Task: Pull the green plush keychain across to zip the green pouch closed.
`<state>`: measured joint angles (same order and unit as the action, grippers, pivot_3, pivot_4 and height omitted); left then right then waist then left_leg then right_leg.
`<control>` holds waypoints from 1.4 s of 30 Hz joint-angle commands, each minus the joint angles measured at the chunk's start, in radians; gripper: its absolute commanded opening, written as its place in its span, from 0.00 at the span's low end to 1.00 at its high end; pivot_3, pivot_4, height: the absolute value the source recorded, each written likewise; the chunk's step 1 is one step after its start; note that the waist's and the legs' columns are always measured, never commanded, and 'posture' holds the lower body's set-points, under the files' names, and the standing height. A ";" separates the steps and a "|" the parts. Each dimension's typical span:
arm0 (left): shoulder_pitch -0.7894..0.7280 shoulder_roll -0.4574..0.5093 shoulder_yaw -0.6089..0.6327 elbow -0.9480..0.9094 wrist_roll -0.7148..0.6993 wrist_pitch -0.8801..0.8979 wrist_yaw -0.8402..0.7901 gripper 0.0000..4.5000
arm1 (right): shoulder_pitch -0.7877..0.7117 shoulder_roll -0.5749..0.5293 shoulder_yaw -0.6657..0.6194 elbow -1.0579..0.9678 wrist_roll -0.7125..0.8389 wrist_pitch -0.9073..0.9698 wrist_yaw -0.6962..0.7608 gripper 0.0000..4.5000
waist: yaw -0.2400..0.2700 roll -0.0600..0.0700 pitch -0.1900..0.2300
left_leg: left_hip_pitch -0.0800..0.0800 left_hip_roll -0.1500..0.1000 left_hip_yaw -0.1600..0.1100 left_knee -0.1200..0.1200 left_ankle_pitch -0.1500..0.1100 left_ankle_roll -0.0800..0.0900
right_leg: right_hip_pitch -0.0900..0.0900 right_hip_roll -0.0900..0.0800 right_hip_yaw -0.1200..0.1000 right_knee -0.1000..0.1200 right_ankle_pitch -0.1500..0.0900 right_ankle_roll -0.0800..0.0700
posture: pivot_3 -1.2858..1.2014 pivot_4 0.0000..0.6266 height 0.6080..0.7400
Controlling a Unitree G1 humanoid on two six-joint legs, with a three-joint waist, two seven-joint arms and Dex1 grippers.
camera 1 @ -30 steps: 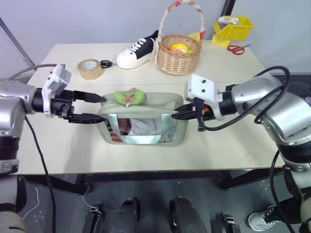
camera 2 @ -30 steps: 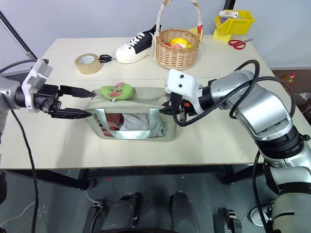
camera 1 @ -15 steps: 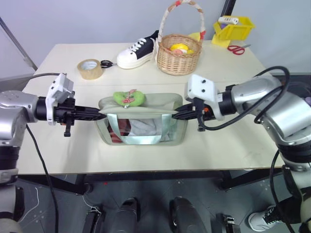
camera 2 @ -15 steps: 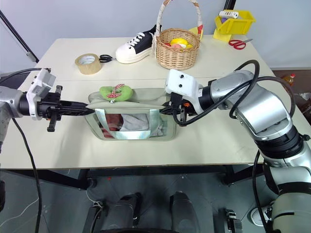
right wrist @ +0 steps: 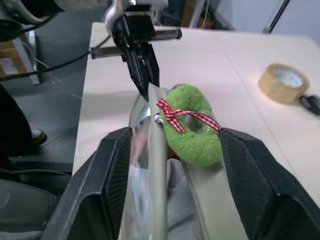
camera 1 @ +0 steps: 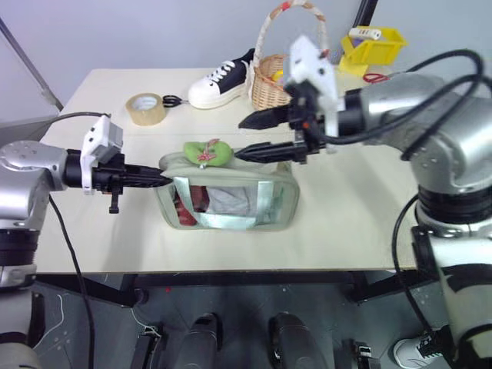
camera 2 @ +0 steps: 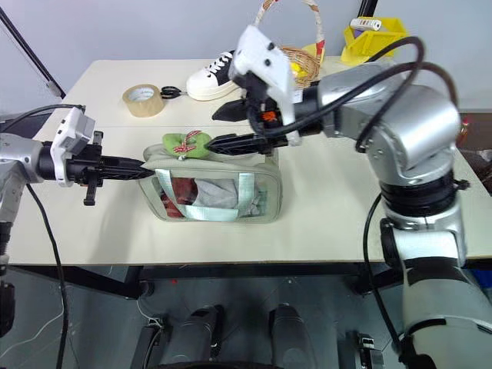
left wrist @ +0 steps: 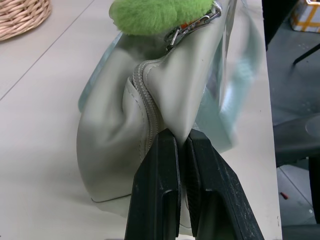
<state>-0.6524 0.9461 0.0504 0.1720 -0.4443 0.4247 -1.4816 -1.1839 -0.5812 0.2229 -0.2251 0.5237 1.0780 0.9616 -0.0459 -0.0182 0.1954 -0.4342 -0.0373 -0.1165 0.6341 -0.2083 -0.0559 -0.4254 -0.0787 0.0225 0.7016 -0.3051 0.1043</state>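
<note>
Several things behind green pouch (camera 1: 231, 196): tape roll (camera 1: 144, 108), sneaker (camera 1: 219, 82), basket (camera 1: 270, 86).

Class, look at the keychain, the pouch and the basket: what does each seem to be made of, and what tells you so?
Keychain: fuzzy lime-green plush, going by its nap, with a red checked ribbon and a shiny, likely metal, clasp.
Pouch: smooth matte sage material, perhaps faux leather or coated fabric, creasing softly; its front window looks like clear plastic, since the contents show through.
Basket: woven tan strands, probably wicker.
</note>
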 commanded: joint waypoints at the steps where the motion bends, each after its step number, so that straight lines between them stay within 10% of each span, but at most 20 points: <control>1: -0.003 0.001 -0.006 -0.018 0.004 -0.003 0.000 0.00 | -0.066 0.075 0.101 0.066 -0.092 -0.062 -0.057 0.66 | -0.001 0.000 0.000 | 0.000 0.000 0.000 0.000 0.000 0.000 | 0.000 0.000 0.000 0.000 0.000 0.000 | 0.52 0.24 0.66; 5: 0.006 0.005 0.001 -0.033 0.001 0.004 0.008 0.00 | -0.108 0.137 0.216 0.190 -0.219 -0.146 -0.088 0.55 | 0.001 0.000 0.000 | 0.000 -0.001 0.000 0.000 0.000 0.000 | -0.001 0.000 0.000 0.000 0.000 0.000 | 0.52 0.24 0.66; 10: 0.022 0.010 0.012 -0.049 -0.005 0.010 0.019 0.00 | -0.109 0.138 0.232 0.198 -0.238 -0.178 -0.032 0.02 | 0.001 0.000 0.000 | 0.000 -0.001 0.000 0.000 0.000 0.000 | 0.000 0.000 0.000 0.000 0.000 0.000 | 0.52 0.24 0.66; 31: -0.007 0.008 -0.006 -0.014 0.016 -0.017 0.009 0.00 | -0.071 0.090 0.218 0.143 -0.273 -0.203 0.040 0.01 | 0.000 0.000 0.000 | 0.000 -0.001 0.000 0.000 0.000 0.000 | 0.000 0.001 0.000 0.000 0.000 0.000 | 0.52 0.24 0.66; 38: -0.006 0.010 -0.001 -0.020 0.015 -0.014 0.008 0.00 | -0.081 0.096 0.231 0.181 -0.319 -0.233 0.048 0.75 | -0.001 0.000 0.000 | 0.000 -0.001 0.000 0.000 0.000 0.000 | -0.001 0.001 0.000 0.000 0.000 0.000 | 0.52 0.24 0.66; 42: -0.002 0.014 0.003 -0.024 0.013 -0.010 0.009 0.00 | -0.075 0.084 0.252 0.184 -0.345 -0.261 0.082 0.75 | -0.001 0.000 0.000 | 0.000 -0.001 0.000 0.000 0.000 0.000 | -0.001 0.001 0.000 0.000 0.000 0.000 | 0.52 0.24 0.66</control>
<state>-0.6469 0.9465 0.0515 0.1568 -0.4348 0.4136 -1.4714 -1.2407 -0.4913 0.4716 -0.0246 0.1914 0.8411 1.0268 -0.0467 -0.0183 0.1954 -0.4343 -0.0384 -0.1168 0.6338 -0.2082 -0.0561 -0.4259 -0.0781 0.0223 0.7017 -0.3051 0.1044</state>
